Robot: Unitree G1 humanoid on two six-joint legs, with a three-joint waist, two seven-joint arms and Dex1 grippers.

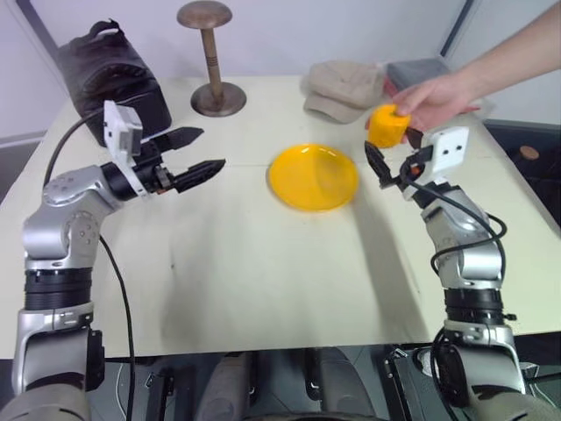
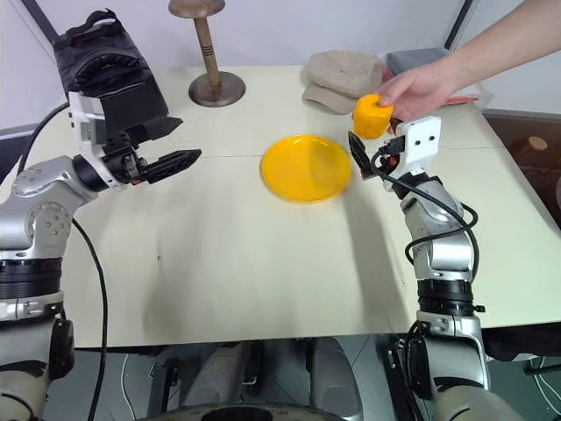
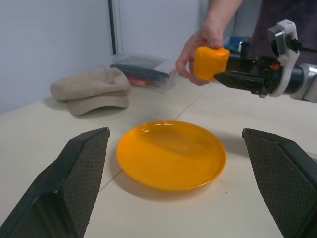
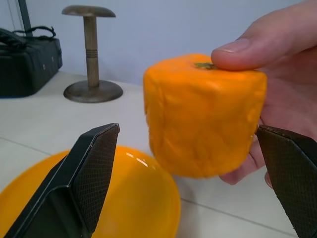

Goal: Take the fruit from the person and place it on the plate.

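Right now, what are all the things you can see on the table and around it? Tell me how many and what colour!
fruit: one, yellow-orange, held up in the person's hand just past the right gripper, above the table.
plate: one, bright yellow, flat on the middle of the table, nothing on it.
cap: one, beige, at the far side of the table.
hat stand: one, brown wood, far side, beside the bag.
bag: one, black, far left corner.
clear box: one, see-through, to the right of the cap.
table: one, pale cream.
person's hand: one, reaching in from the far right.
left gripper: black jaws open, left of the plate.
right gripper: black jaws open, just under the fruit.
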